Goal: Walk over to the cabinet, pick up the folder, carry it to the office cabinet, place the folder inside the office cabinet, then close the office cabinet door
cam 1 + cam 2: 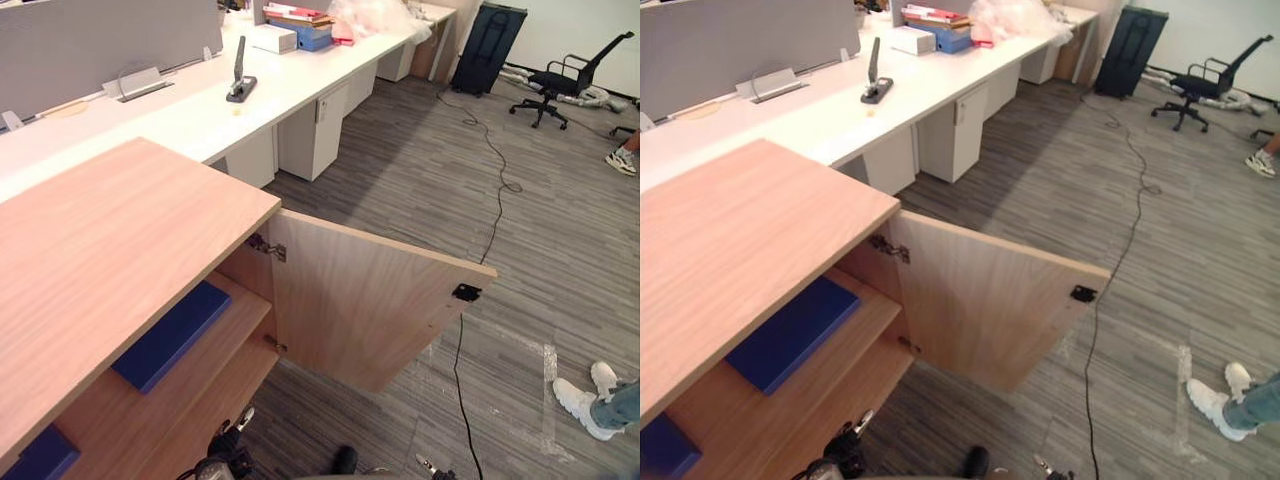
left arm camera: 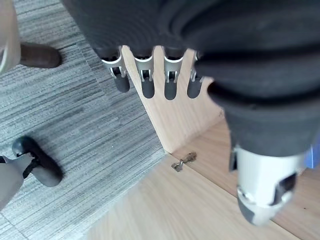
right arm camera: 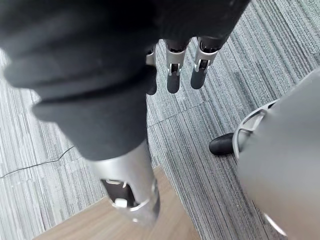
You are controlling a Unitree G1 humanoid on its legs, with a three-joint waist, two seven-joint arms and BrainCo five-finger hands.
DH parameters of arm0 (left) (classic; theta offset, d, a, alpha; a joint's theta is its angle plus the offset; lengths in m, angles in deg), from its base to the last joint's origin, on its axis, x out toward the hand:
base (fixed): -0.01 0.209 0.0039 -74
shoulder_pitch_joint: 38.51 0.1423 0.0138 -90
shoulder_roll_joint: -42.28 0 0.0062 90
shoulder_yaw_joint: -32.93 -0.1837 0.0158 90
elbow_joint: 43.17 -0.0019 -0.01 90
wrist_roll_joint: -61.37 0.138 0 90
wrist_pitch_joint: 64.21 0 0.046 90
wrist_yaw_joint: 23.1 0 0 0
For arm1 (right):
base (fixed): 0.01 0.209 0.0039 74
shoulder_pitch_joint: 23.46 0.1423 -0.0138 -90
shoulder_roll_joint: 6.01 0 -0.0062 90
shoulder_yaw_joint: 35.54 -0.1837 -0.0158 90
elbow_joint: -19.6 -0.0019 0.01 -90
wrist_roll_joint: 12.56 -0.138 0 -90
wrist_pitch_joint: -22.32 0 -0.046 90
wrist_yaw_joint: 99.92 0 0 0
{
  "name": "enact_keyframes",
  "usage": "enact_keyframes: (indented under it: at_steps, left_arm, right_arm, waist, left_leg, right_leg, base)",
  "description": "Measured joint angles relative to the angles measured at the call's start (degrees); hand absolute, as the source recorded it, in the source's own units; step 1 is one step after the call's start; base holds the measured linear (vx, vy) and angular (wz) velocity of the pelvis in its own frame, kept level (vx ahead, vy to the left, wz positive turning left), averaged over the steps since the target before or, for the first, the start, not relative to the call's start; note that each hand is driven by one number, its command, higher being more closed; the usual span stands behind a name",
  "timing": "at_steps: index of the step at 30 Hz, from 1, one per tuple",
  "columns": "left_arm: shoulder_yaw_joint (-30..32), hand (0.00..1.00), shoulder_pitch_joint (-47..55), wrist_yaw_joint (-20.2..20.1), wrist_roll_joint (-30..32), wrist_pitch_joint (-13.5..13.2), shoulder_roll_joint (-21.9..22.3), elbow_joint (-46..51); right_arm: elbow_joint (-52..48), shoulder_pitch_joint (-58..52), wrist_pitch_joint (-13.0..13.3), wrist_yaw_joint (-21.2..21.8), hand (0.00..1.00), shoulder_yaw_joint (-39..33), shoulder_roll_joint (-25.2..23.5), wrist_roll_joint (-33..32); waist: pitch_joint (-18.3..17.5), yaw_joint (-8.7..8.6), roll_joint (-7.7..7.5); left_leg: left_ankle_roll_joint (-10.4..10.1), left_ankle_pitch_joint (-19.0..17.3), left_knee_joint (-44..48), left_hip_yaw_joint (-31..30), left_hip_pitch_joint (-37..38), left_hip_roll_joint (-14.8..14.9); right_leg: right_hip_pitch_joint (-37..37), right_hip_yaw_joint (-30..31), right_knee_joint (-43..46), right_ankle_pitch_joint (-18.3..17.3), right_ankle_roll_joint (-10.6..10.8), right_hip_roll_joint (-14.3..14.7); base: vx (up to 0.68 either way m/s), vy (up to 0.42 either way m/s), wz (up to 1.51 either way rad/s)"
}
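We see a long white bench (image 1: 300, 90) with a grey partition (image 1: 90, 50) along it. On it stand a black stand (image 1: 240, 85), a white box (image 1: 272, 38) and a blue box (image 1: 315, 38). Across the grey carpet (image 1: 420, 190) are a black office chair (image 1: 565, 80) and a black case (image 1: 487, 45). A person's white shoes (image 1: 585, 400) rest nearer, at the right.

Light was bright and even; the white desk (image 1: 300, 90) glared at 11 o'clock, and the office cabinet shelf (image 1: 170, 400) lay shaded at 7 o'clock.

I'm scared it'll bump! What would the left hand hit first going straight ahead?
Probably the open cabinet door: its wood shows just past the left hand and its straight fingertips. How far off it is, I can't tell.
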Motion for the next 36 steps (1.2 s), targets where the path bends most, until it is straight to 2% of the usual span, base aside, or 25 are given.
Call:
enact_keyframes:
  at_steps: [5, 9, 14, 16, 20, 24, 28, 31, 32, 35, 36]
  left_arm:
    - [-0.9, 0.00, 1.4, 0.0, 0.1, 0.1, -1.3, 0.0]
    - [-1.5, 0.00, 1.4, 0.0, 0.4, 0.3, -2.9, 0.0]
    - [-0.4, 0.00, 2.0, -0.1, 0.6, 0.5, -4.0, 0.0]
    - [0.5, 0.00, 2.3, -0.1, 0.6, 0.7, -4.2, 0.1]
    - [1.4, 0.00, 2.6, -0.1, 0.9, 1.1, -4.2, 0.1]
    - [3.1, 0.00, 2.9, -0.1, 1.3, 1.4, -4.3, 0.1]
    - [3.2, 0.00, 3.6, -0.1, 2.2, 1.5, -4.7, 0.0]
    - [3.6, 0.00, 4.3, -0.1, 2.2, 1.6, -5.1, 0.0]
    - [4.6, 0.00, 4.6, -0.1, 2.2, 1.7, -5.2, -0.1]
    - [5.3, 0.00, 4.6, -0.2, 2.2, 1.8, -5.2, -0.1]
    - [5.3, 0.00, 4.6, -0.2, 2.2, 1.8, -5.2, -0.2]
  right_arm:
    - [-1.6, 3.0, 0.1, -0.7, 0.00, -0.1, 1.3, -0.1]
    - [-10.7, 6.8, 0.4, -2.4, 0.00, -0.3, 3.9, -1.6]
    - [-22.8, 12.4, 3.2, -4.6, 0.00, -1.2, 9.8, -2.1]
    - [-24.2, 14.7, 4.3, -5.2, 0.00, -2.1, 11.6, -2.1]
    - [-24.7, 17.8, 4.7, -6.3, 0.00, -2.3, 15.4, -2.2]
    - [-24.3, 18.3, 4.6, -6.3, 0.00, -1.6, 15.9, -2.2]
    - [-24.3, 18.4, 4.5, -6.2, 0.00, 2.8, 17.6, -2.9]
    - [-24.1, 18.4, 4.2, -5.3, 0.00, 7.5, 19.4, -4.6]
    - [-24.4, 18.4, 4.1, -2.4, 0.00, 10.8, 20.4, -4.8]
    - [-28.6, 19.4, 4.4, 4.4, 0.00, 19.4, 22.3, -5.0]
    - [-28.7, 20.1, 4.5, 4.2, 0.00, 20.8, 22.5, -4.5]
  waist:
    - [-0.2, 0.21, 0.70]
    - [-0.3, 0.13, 0.90]
    - [-1.1, 0.07, 2.16]
    - [-1.2, 0.07, 2.30]
    - [-1.6, 0.06, 2.69]
    - [-1.6, 0.07, 2.73]
    - [-1.6, -0.48, 2.74]
    - [-1.6, -1.12, 2.75]
    - [-1.6, -1.55, 2.77]
    - [-1.6, -1.36, 2.70]
    - [-1.5, -1.33, 2.64]
  left_leg:
    - [-1.3, 0.2, 0.4, -2.7, -0.1, -0.7]
    - [-1.4, 0.2, 0.2, -4.0, -0.2, -1.7]
    - [-1.4, 0.2, 0.3, -4.3, -0.1, -2.8]
    - [-1.3, 0.2, 0.9, -4.5, -0.3, -3.1]
    - [-1.1, 1.1, 1.3, -6.6, -0.5, -4.1]
    - [-1.2, 1.1, 1.3, -7.2, -0.5, -4.3]
    - [-1.2, 1.1, 1.1, -7.5, -0.5, -4.2]
    - [-1.2, 1.1, 0.7, -7.5, -0.5, -4.0]
    - [-1.2, 1.1, 0.3, -7.5, -0.5, -3.7]
    - [-1.2, 1.1, -0.1, -7.5, -0.3, -3.3]
    - [-1.2, 1.1, -0.1, -7.6, -0.3, -3.2]
  right_leg:
    - [-0.1, 1.7, -0.9, 1.2, -0.4, -0.1]
    - [-0.3, 2.3, -1.2, 1.4, -0.2, -0.8]
    - [-0.4, 2.9, -0.9, 1.7, 0.3, -1.7]
    - [-0.2, 2.9, -0.9, 1.8, 0.4, -2.1]
    - [0.0, 2.9, -0.9, 1.8, 0.4, -3.1]
    - [0.0, 2.9, -0.9, 2.0, 0.7, -3.4]
    - [-0.1, 2.9, -1.0, 2.2, 1.0, -3.4]
    - [-0.4, 2.9, -1.3, 2.3, 1.1, -3.2]
    - [-0.6, 3.0, -1.3, 2.3, 1.0, -2.9]
    - [-0.7, 3.0, -1.3, 2.1, 1.0, -2.3]
    - [-0.8, 3.0, -1.3, 2.1, 1.0, -2.3]
  base:
    - [0.04, 0.057, -0.12]
    - [0.02, 0.082, -0.03]
    - [0.00, 0.057, -0.03]
    - [-0.01, 0.042, 0.02]
    - [-0.03, 0.020, 0.04]
    - [-0.04, 0.008, 0.01]
    - [-0.06, -0.003, 0.00]
    - [-0.09, -0.017, -0.03]
    - [-0.09, -0.037, -0.05]
    - [-0.12, -0.048, -0.01]
    - [-0.12, -0.034, 0.00]
